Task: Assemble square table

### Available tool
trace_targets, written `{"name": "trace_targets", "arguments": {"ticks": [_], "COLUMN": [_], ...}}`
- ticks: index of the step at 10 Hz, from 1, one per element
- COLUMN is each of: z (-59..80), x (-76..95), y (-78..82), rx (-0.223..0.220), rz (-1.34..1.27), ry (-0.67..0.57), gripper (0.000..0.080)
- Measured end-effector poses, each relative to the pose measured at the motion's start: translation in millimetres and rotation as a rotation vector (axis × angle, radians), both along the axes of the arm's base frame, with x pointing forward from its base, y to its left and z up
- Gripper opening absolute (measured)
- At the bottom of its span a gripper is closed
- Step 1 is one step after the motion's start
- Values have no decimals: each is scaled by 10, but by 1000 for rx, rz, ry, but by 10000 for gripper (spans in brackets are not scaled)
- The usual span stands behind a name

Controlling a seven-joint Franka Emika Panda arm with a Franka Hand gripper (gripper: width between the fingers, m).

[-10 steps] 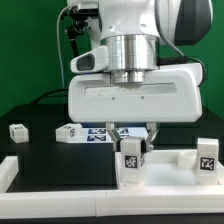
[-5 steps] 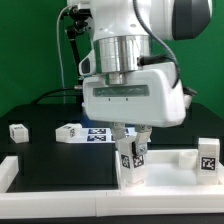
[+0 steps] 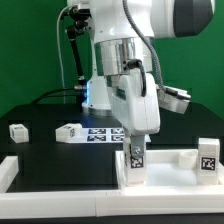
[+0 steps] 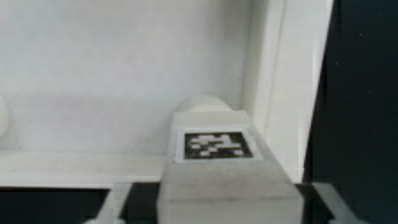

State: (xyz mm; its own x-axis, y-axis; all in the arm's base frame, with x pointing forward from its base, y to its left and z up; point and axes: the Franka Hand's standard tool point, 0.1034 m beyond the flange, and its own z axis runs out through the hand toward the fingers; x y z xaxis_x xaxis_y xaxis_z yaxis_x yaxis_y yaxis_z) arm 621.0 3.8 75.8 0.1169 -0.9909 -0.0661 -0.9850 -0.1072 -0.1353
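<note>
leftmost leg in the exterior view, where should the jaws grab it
Likely from straight above, jaws across the two side faces of the leftmost leg, mid-height: it sits low on the dark table surface, nothing touching it. The gripper is shut on the upright leg now.

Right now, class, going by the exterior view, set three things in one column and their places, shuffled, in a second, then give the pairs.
Things:
1. held leg
2. lone leg
3. marker board

Places:
A. lying on the dark table at the exterior view's far left
B. lying flat behind the arm, near the middle
C. upright in the hand, at the white slab

Pairs: 1-C, 2-A, 3-B
</note>
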Motion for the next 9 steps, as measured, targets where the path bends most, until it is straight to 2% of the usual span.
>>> {"name": "trace_targets", "arguments": {"ticks": [1, 2, 3, 4, 5, 8, 9], "z": [-4, -4, -4, 16, 40, 23, 32], "x": [-2, -5, -38, -39, -49, -53, -41], "y": [3, 10, 26, 21, 12, 3, 0], "rx": [-3, -7, -45, -80, -97, -120, -144], "rz": [23, 43, 264, 492, 645, 832, 966], "ry": [-1, -1, 7, -7, -20, -30, -36], "gripper": [292, 506, 506, 620, 640, 648, 649]}}
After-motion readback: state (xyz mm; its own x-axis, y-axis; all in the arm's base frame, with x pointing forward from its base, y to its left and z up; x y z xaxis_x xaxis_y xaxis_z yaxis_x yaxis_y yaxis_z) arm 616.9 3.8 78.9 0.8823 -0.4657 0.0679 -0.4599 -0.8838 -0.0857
